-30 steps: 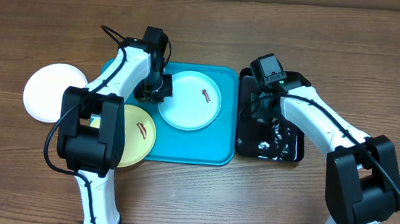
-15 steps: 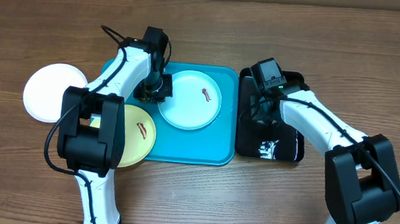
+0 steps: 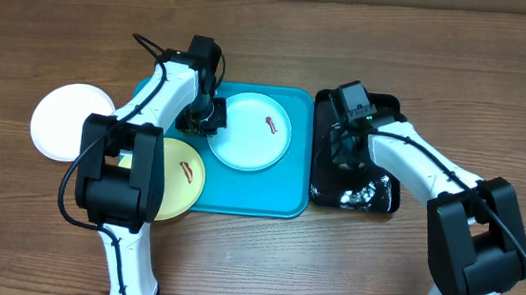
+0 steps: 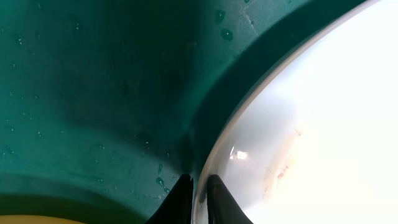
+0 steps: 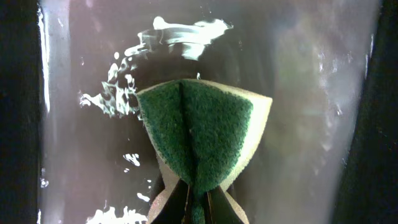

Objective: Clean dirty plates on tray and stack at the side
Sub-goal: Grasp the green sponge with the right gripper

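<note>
The turquoise tray (image 3: 283, 195) holds the pale aqua plate (image 3: 244, 141) with a reddish smear, and the yellow-green plate (image 3: 172, 185) with a smear overlaps its left edge. The white plate (image 3: 60, 120) lies on the table left of the tray. My left gripper (image 3: 205, 116) is shut on the aqua plate's left rim (image 4: 214, 155), fingertips (image 4: 198, 184) either side of it. My right gripper (image 3: 344, 153) is over the black tray (image 3: 384, 201) and is shut on a folded green and cream sponge (image 5: 199, 134), fingertips (image 5: 198, 194) pinching its fold.
The glossy black tray (image 5: 311, 93) holds water with white reflections. The wooden table (image 3: 253, 261) surrounds both trays. Water droplets sit on the turquoise tray floor (image 4: 93, 93).
My right gripper has shifted slightly within the black tray, and the water's reflections have changed. The left arm and the plates have not moved.
</note>
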Robot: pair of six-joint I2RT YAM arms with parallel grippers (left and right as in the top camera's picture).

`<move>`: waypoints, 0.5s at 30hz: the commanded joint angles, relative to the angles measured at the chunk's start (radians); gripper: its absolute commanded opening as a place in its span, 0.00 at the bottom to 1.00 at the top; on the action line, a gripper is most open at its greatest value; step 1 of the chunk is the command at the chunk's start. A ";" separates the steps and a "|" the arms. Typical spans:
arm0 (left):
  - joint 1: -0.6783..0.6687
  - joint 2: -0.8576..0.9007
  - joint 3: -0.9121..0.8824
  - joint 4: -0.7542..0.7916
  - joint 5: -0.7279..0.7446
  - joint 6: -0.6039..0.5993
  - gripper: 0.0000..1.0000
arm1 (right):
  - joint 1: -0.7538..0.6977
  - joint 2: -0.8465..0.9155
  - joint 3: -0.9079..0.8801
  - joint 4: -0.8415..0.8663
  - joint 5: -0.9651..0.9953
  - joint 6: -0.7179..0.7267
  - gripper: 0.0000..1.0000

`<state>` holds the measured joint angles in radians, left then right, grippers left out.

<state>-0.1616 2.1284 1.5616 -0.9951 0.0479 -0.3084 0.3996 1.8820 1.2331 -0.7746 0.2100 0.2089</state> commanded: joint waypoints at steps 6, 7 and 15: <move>0.004 0.003 -0.008 -0.003 -0.014 -0.002 0.12 | -0.002 -0.041 0.125 -0.108 0.013 0.003 0.04; 0.004 0.003 -0.008 -0.003 -0.014 -0.002 0.12 | -0.002 -0.041 0.116 -0.108 0.010 0.005 0.04; 0.004 0.003 -0.008 -0.003 -0.014 -0.002 0.12 | -0.002 -0.040 0.014 -0.023 -0.018 0.005 0.04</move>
<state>-0.1616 2.1284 1.5616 -0.9962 0.0479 -0.3084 0.3996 1.8717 1.2739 -0.8131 0.1967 0.2089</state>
